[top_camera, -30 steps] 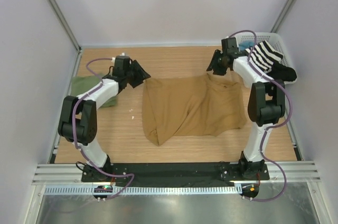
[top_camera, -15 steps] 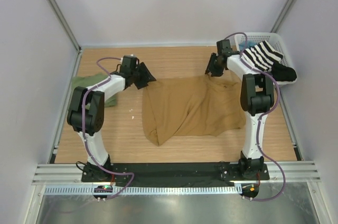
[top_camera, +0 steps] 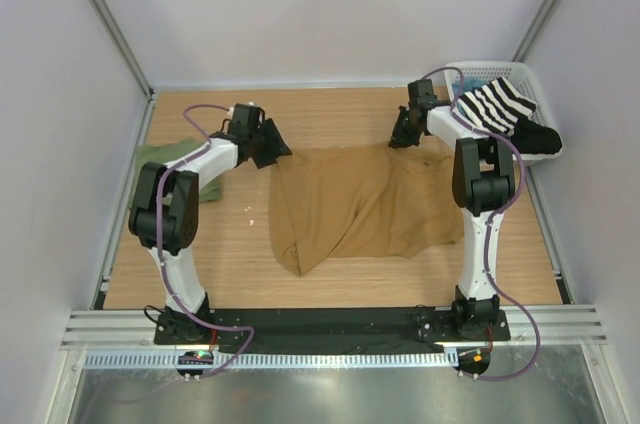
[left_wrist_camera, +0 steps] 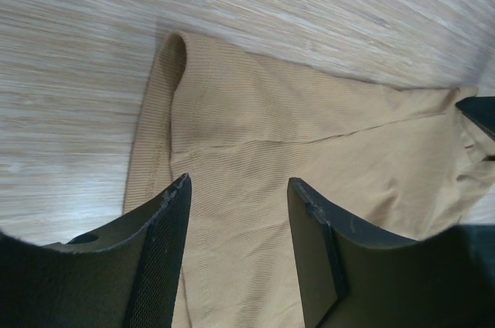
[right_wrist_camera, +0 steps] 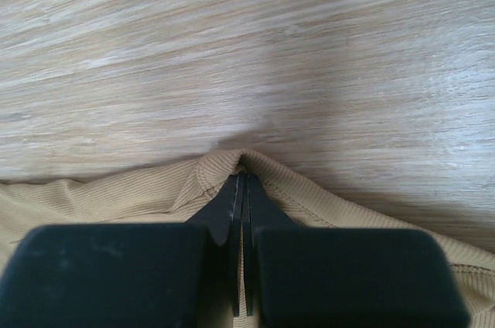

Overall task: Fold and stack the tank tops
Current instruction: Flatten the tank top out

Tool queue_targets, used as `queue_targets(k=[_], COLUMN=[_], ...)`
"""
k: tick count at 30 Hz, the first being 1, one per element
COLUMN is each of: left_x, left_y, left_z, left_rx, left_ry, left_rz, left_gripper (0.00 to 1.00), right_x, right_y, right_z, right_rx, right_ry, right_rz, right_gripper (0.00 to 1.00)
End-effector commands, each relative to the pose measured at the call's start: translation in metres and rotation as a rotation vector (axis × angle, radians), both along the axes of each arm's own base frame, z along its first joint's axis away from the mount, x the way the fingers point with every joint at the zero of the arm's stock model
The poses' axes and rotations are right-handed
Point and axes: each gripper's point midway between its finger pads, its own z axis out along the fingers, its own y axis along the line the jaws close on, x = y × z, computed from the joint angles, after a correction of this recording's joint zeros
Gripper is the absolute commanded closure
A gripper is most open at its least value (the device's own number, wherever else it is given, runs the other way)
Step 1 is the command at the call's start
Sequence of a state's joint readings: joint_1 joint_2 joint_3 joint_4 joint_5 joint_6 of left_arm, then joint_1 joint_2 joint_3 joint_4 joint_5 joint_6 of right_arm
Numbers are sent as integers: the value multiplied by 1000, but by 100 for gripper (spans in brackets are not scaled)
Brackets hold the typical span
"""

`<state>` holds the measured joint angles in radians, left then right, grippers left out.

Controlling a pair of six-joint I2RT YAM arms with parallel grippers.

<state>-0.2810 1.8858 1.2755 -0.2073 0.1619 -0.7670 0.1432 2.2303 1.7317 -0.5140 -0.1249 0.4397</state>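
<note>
Two tank tops are lying in view: one tan-brown tank top (top_camera: 360,204) and one olive green tank top (top_camera: 158,157). Three other garments are showing as well, one black-and-white striped garment, one black garment and one blue garment, so five pieces of cloth are lying out in all. One white basket (top_camera: 522,71) is sitting on one wooden table (top_camera: 230,244). Two arms are reaching over it, one left arm (top_camera: 165,214) and one right arm (top_camera: 480,179). Each is carrying one gripper, the left gripper (left_wrist_camera: 240,185) and the right gripper (right_wrist_camera: 241,181), and each gripper is showing two fingers. Two purple cables (top_camera: 188,116) are running along the arms, one per arm.
</note>
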Motion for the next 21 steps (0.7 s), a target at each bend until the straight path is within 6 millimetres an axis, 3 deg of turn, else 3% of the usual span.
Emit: queue_targets(k=[1, 9, 21], left_x=[8, 4, 17], left_y=[3, 13, 14], left_z=[8, -7, -34], left_rx=[79, 249, 310], left_ry=[-32, 24, 103], left_rz=[-20, -3, 15], left_gripper=[49, 52, 54], right_x=[15, 12, 7], right_y=[12, 13, 19], right_z=[34, 43, 39], right_rx=[40, 61, 89], right_ry=[-107, -130, -122], right_rz=[31, 33, 48], right_gripper=[99, 99, 99])
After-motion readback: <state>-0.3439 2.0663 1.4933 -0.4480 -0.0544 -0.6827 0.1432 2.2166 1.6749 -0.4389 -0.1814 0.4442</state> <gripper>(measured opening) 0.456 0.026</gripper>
